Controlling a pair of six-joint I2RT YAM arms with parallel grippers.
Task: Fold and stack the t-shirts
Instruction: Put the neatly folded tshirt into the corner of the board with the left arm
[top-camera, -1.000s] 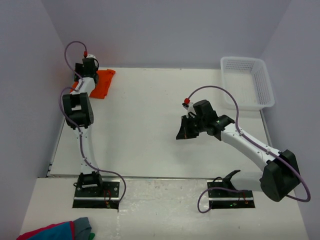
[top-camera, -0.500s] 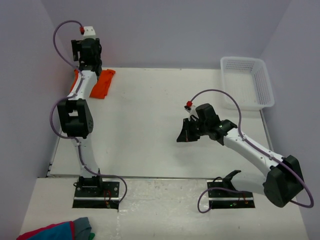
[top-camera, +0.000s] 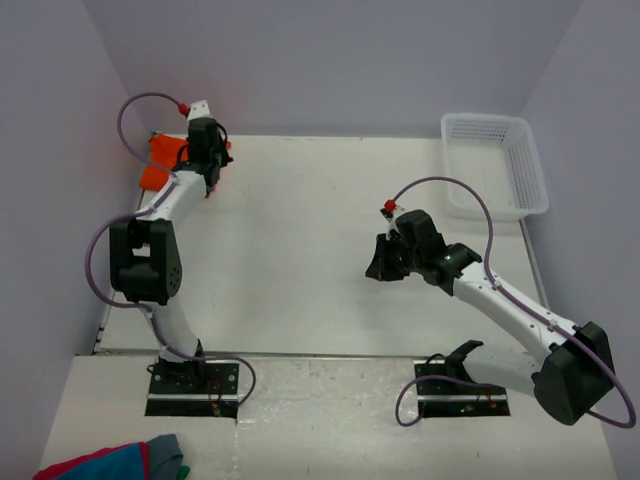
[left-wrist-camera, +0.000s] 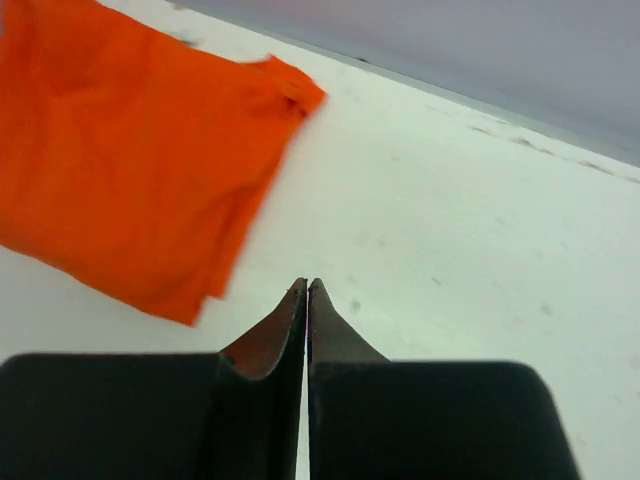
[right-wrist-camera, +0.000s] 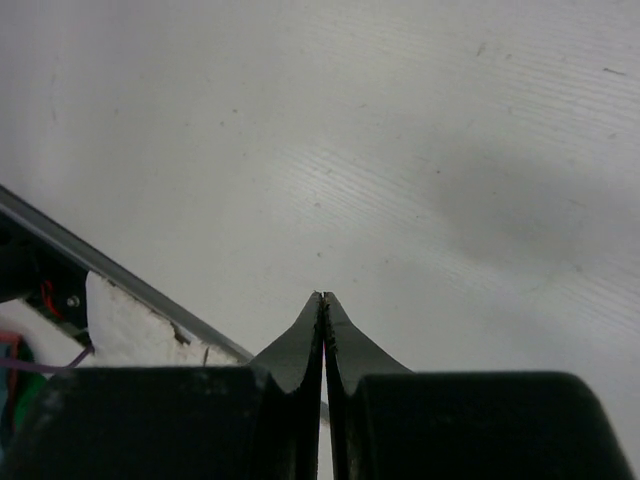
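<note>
White table (top-camera: 300, 240) seen from above: a folded orange t-shirt (top-camera: 158, 160) lies at its far-left corner, partly behind the left arm, and a basket (top-camera: 495, 165) sits far right. The left wrist view shows the left gripper (left-wrist-camera: 305, 290) clenched empty, near the t-shirt's edge. The right wrist view shows the right gripper (right-wrist-camera: 322, 300) clenched on nothing above the tabletop.

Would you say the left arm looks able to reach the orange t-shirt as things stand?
Probably yes: the left arm holds its shut jaws just beside the orange t-shirt, with only bare table between. The jaws would need opening first.
</note>
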